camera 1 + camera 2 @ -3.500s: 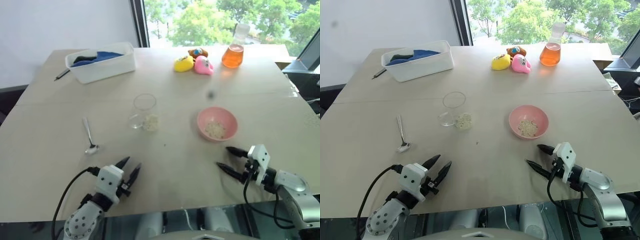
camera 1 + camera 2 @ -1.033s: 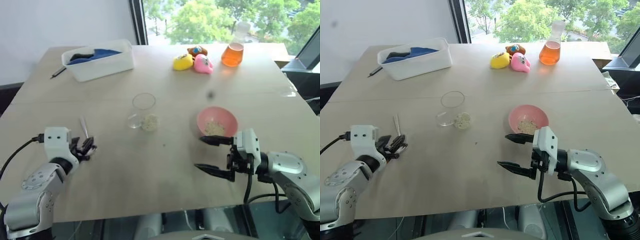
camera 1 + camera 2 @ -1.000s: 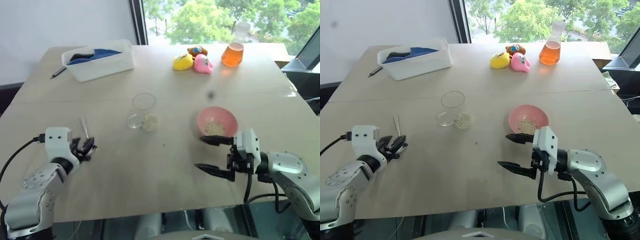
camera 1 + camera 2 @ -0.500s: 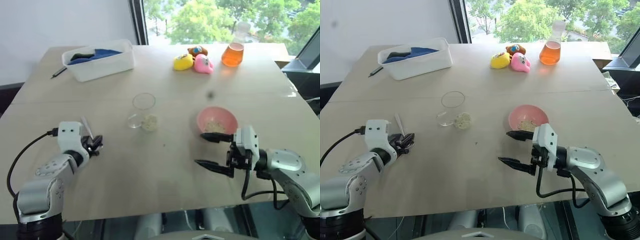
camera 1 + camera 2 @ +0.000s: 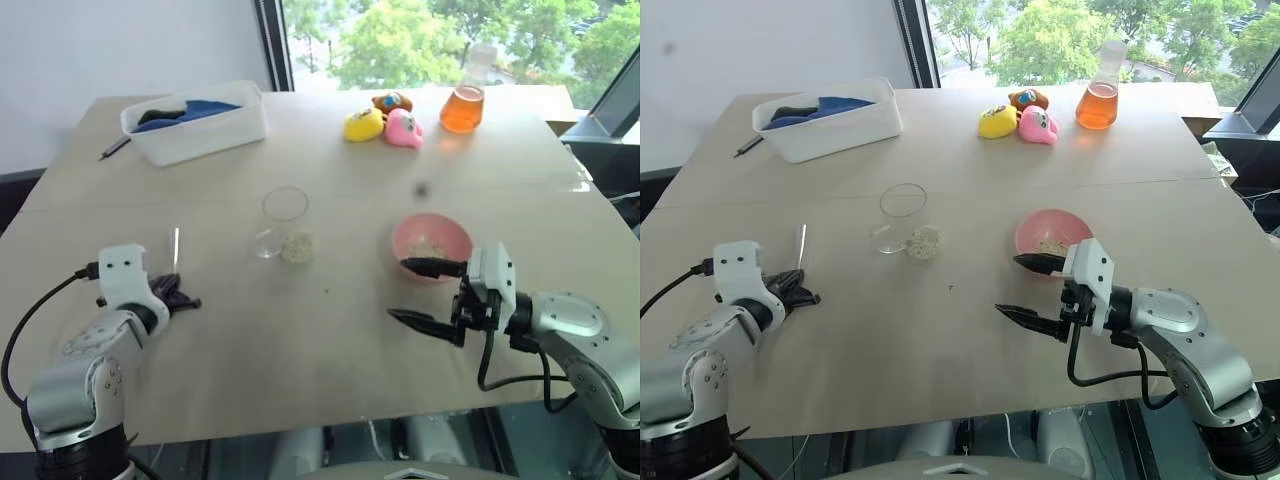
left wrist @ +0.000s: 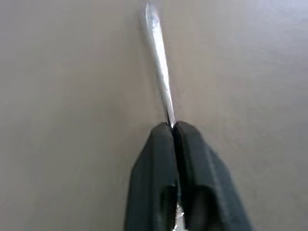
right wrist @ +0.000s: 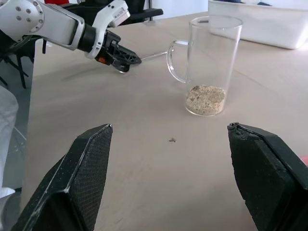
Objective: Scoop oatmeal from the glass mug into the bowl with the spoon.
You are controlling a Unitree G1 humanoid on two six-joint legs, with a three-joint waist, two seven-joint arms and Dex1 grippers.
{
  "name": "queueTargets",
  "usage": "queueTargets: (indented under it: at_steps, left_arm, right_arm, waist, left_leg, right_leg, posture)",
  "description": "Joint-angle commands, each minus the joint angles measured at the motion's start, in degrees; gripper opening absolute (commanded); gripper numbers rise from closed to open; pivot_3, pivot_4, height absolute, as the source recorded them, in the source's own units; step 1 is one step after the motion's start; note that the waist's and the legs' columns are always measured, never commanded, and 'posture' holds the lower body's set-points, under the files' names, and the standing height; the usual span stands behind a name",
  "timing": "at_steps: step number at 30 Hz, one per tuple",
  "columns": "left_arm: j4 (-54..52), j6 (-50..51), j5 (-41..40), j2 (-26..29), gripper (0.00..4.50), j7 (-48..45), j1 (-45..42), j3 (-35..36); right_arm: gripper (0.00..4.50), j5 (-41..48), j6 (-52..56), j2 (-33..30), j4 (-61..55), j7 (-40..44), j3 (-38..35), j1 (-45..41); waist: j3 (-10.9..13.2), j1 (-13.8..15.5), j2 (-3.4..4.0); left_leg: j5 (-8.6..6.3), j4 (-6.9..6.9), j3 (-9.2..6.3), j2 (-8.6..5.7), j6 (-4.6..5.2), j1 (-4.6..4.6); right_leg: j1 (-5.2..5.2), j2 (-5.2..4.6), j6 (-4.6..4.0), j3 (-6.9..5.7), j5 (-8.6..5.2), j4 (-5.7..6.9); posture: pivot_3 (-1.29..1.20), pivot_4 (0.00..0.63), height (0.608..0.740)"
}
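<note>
The spoon (image 6: 161,72) is seen pinched between the closed black fingers of the left gripper (image 5: 185,297), well to the left of the glass mug (image 5: 902,218) that serves here as the landmark on the pale table (image 5: 330,340). The slim handle is clamped low down, and the rest of it is left projecting beyond the fingertips towards the far side of the table. A little oatmeal (image 7: 205,99) is held in the bottom of the mug. The pink bowl (image 5: 1056,238), with some flakes already in it, is set to the right of the mug, and the right gripper (image 5: 1032,290) is held beside that bowl, on the near side, with its fingers spread wide and nothing between them.

The spoon is judged to be light, rigid and slippery; a hold nearer the middle of the handle would probably be steadier, since thin polished metal can be expected to twist in a narrow pinch. The mug is taken to be fragile and easily tipped, and the flakes to be loose and readily spilled.
</note>
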Motion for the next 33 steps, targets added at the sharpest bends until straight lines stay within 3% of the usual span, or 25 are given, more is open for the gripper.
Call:
queueTargets:
  at_steps: [1, 10, 13, 16, 19, 26, 33]
  left_arm:
    - [2.58, -2.14, 2.68, -0.51, 0.03, 0.42, 3.54, 1.32]
    - [-3.10, -28.72, 0.27, -10.25, 0.03, -7.93, 15.87, 3.41]
    - [-6.95, -36.66, -6.16, -13.83, 0.03, -11.73, 15.58, 6.58]
    - [-10.00, -38.11, -11.03, -14.67, 0.03, -12.76, 15.28, 7.50]
    - [-13.00, -38.08, -14.19, -13.30, 0.03, -13.13, 13.97, 6.60]
    - [-21.38, -31.83, -24.36, -4.32, 0.03, -13.50, 4.41, -0.61]
    - [-25.21, -26.40, -32.39, 2.91, 0.03, -19.60, 4.89, -8.98]
  right_arm:
    - [3.87, 0.63, -0.09, -0.21, -1.98, -0.10, -0.55, -0.28]
    - [3.87, 0.44, -0.39, -0.05, -1.27, -0.05, -0.59, 0.12]
    - [3.87, 0.45, -0.46, 0.02, -0.67, 0.15, -0.60, 0.07]
    - [3.87, 0.87, -0.15, 0.40, 0.15, 0.22, -0.50, -0.72]
    - [3.87, 1.39, 0.31, 0.87, 1.40, 0.10, -0.83, -2.02]
    - [3.87, 5.93, 4.13, 3.26, 5.22, -3.60, -5.44, -6.43]
    - [3.87, 12.11, 9.35, 5.85, 7.12, -9.48, -10.27, -10.65]
  waist:
    - [0.00, -0.11, 0.00]
    - [-0.03, -0.01, 0.03]
    - [-0.01, 0.23, -0.07]
    - [-0.04, 0.63, -0.18]
    - [-0.05, 0.52, -0.15]
    - [-0.06, 1.06, -0.09]
    - [-0.01, 0.30, -0.04]
  left_leg:
    - [0.00, -0.08, 0.05, 0.00, 0.01, 0.06]
    - [0.13, -0.72, 0.26, 0.00, -0.26, 0.19]
    - [0.13, -0.71, 0.14, -0.03, -0.25, 0.00]
    - [0.13, -0.61, -0.23, -0.05, -0.25, -0.27]
    - [0.14, -0.58, -0.42, -0.11, -0.26, -0.41]
    - [0.17, -0.34, -0.97, -0.44, -0.26, -0.75]
    - [0.17, -0.38, -1.07, -0.74, -0.25, -0.75]
  right_leg:
    - [0.00, -0.02, 0.00, 0.03, 0.00, -0.01]
    - [-0.13, -0.20, -0.21, 0.20, -0.12, -0.27]
    - [-0.13, -0.31, -0.21, 0.11, -0.12, -0.44]
    - [-0.14, -0.36, -0.21, -0.22, -0.11, -0.55]
    - [-0.14, -0.38, -0.20, -0.36, -0.10, -0.60]
    - [-0.10, -0.10, -0.17, -0.83, -0.09, -0.68]
    - [-0.13, -0.06, -0.16, -0.82, -0.09, -0.68]
  posture:
    - [0.00, 0.150, 0.740]
    - [0.00, 0.150, 0.740]
    - [0.00, 0.150, 0.740]
    - [0.00, 0.150, 0.740]
    - [0.00, 0.150, 0.740]
    - [0.00, 0.150, 0.740]
    - [0.00, 0.150, 0.740]
